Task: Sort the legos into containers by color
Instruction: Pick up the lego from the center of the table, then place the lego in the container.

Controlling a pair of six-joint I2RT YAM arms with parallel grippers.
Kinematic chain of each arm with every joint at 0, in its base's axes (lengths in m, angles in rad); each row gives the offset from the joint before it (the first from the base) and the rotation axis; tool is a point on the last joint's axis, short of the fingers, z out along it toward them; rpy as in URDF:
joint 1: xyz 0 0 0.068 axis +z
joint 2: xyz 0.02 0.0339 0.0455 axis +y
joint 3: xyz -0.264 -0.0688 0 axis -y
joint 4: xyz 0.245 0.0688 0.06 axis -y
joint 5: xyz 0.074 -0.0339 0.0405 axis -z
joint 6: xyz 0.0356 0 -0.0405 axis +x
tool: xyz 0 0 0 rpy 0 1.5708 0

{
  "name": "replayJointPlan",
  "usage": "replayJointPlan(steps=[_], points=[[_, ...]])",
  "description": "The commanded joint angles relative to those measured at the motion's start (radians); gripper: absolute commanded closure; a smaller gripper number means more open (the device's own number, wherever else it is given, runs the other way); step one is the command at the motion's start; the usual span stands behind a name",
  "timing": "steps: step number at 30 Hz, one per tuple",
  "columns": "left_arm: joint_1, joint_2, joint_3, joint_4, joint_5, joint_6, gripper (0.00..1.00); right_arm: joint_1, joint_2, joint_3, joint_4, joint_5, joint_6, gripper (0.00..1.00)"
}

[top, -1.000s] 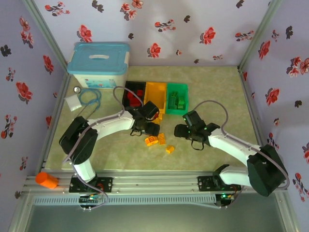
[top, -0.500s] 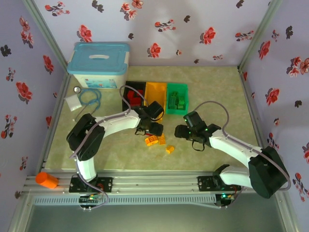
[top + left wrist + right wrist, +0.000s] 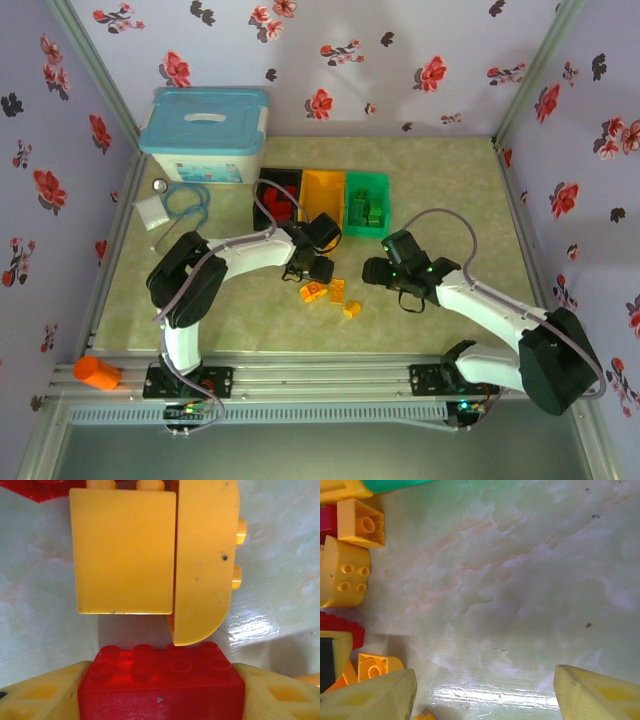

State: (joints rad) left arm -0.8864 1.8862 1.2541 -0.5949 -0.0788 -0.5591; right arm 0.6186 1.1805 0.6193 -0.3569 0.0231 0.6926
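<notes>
From above, three open rectangular plastic bins stand side by side at the far middle of the pale marbled table (image 3: 450, 190). The black bin (image 3: 270, 180) on the left holds red bricks (image 3: 284, 203). The orange-yellow bin (image 3: 322, 190) is in the middle. The green bin (image 3: 366, 186) on the right holds green bricks (image 3: 371, 212). Just nearer than the bins, the left gripper (image 3: 317, 266) is lowered at the far-left edge of a small cluster of loose yellow-orange studded bricks (image 3: 325, 291). The right gripper (image 3: 372, 272) sits just right of that cluster. A large white plastic box with a light-blue lid (image 3: 205, 130) stands far left, and an orange cylinder (image 3: 97, 373) lies on the near-left rail.

In the left wrist view, the yellow fingertips (image 3: 40, 697) of the left gripper (image 3: 160, 695) press against both ends of a red studded plastic brick (image 3: 162, 675), studs up. Whether it is off the table cannot be told. Just beyond it, a square yellow-orange block (image 3: 122, 550) and a rounded yellow-orange block (image 3: 202, 560) touch side by side.

In the right wrist view, the right gripper (image 3: 482, 695) has its jaws wide apart, with bare table between its yellow fingertips (image 3: 370, 695). Yellow-orange bricks and a red studded edge (image 3: 345, 627) line the left side. A corner of the green bin shows at the top.
</notes>
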Motion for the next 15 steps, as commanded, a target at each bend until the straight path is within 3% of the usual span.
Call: replayJointPlan(steps=[1, 7, 15], points=[[0.005, -0.023, -0.006, -0.018, -0.041, 0.007, 0.50, 0.007, -0.022, -0.016, -0.018, 0.027, 0.018, 0.28], [0.053, -0.137, -0.029, -0.044, -0.058, 0.024, 0.55, 0.007, -0.025, -0.016, -0.019, 0.024, 0.018, 0.28], [0.269, -0.230, 0.033, -0.054, -0.016, 0.081, 0.56, 0.007, -0.029, -0.011, -0.019, 0.009, 0.029, 0.28]])
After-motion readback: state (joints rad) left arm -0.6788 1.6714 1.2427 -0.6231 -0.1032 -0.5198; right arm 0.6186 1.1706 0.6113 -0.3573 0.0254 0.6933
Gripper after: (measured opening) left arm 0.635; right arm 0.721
